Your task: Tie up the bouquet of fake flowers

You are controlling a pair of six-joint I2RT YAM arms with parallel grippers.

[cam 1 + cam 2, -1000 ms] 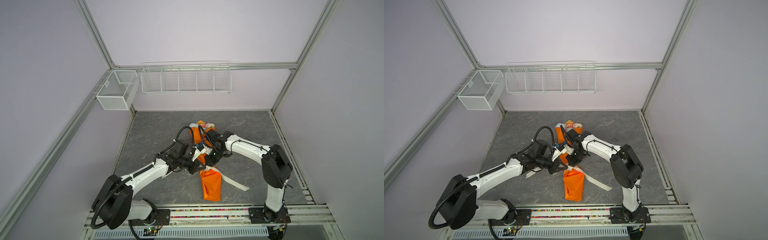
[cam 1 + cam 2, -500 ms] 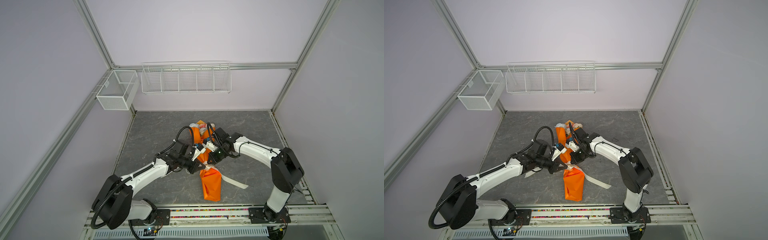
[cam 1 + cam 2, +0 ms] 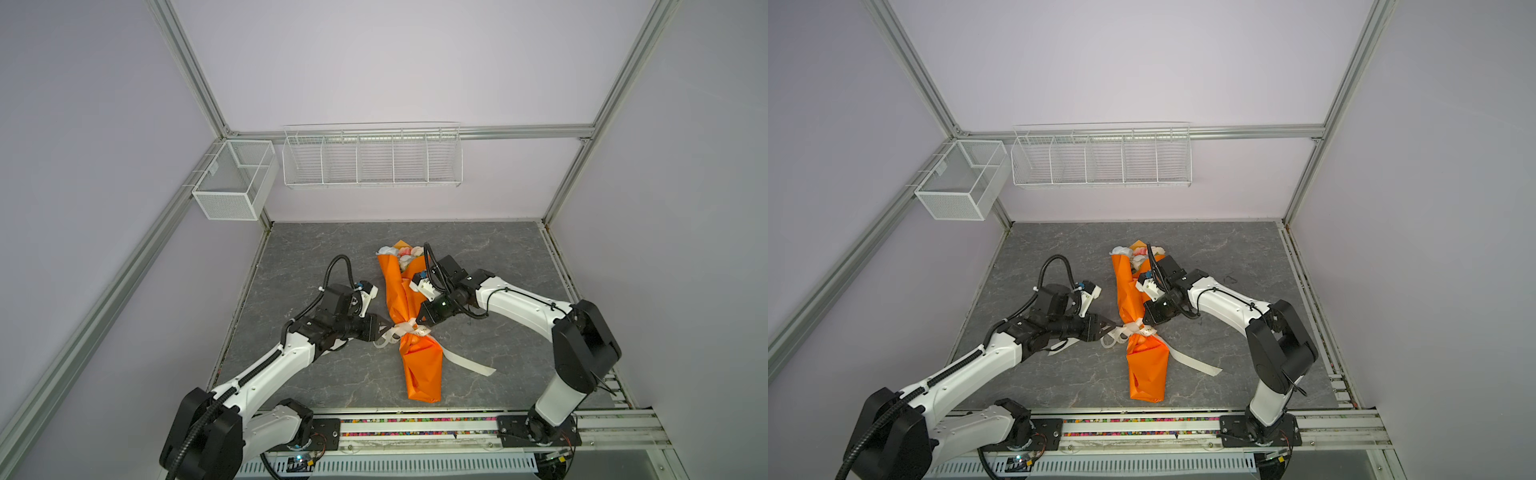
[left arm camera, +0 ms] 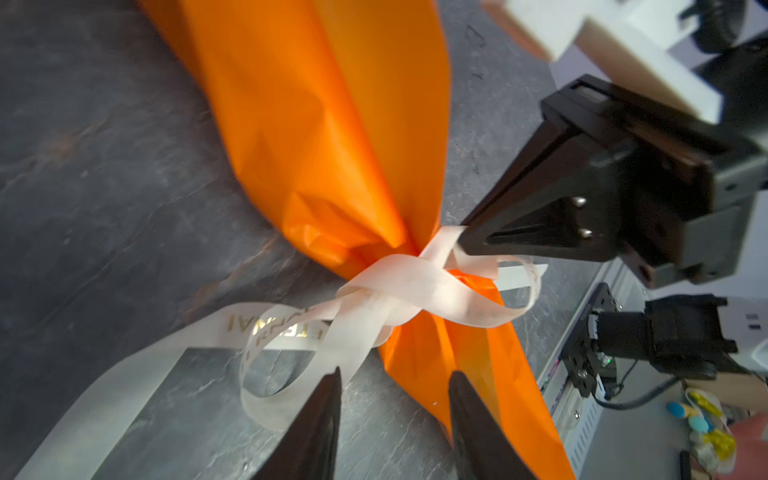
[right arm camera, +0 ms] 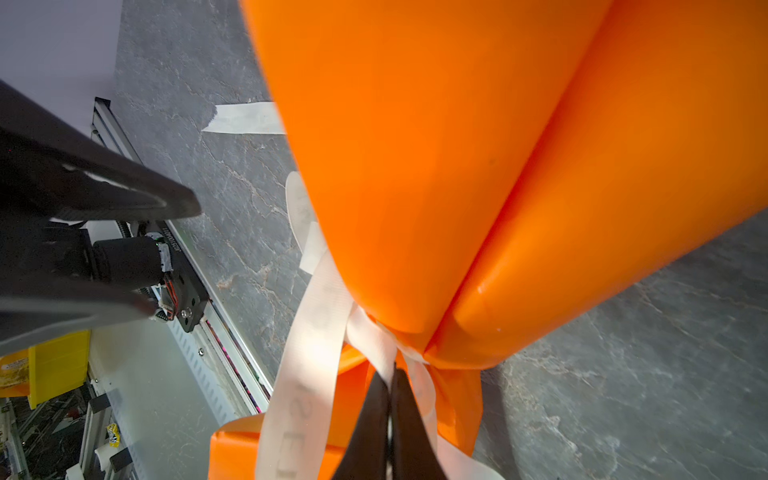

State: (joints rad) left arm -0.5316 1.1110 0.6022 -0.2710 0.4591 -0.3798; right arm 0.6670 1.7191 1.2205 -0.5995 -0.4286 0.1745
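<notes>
Left of the middle of the grey marbled worktop [image 3: 478,257]: left fingers [image 3: 381,327], black, apart and empty, aimed at the waist of the wrap. Just ahead of them, a slack loop of the cream printed ribbon [image 4: 374,299], close beside one finger; touching or not, cannot tell.

In the middle: bouquet of fake flowers [image 3: 403,252], lying flat and lengthwise, pale rose heads peeping out toward the far edge. Stems hidden inside a rolled orange paper sheet [image 3: 399,299] running down toward the near edge. Pinched narrow partway along by the ribbon, crossed over itself into a knot [image 3: 1133,328], looking loose, with open bights on both sides.

Right of the knot: right fingers [image 5: 390,419], pressed together on a strand of the ribbon right at the crossing. Farther right, a free ribbon tail [image 3: 465,361] lying flat, trailing toward the near right corner.

Step in hand, by the look of it: drawing the knot tight, with one side held and the other side free. Next move probably calls for closing the left fingers on the slack loop or the strand behind it. Then pulling outward against the right-hand hold, low and level, so as to cinch the waist without rolling the wrap or crushing the paper. Slippery ribbon: needs a firm, square pinch.
</notes>
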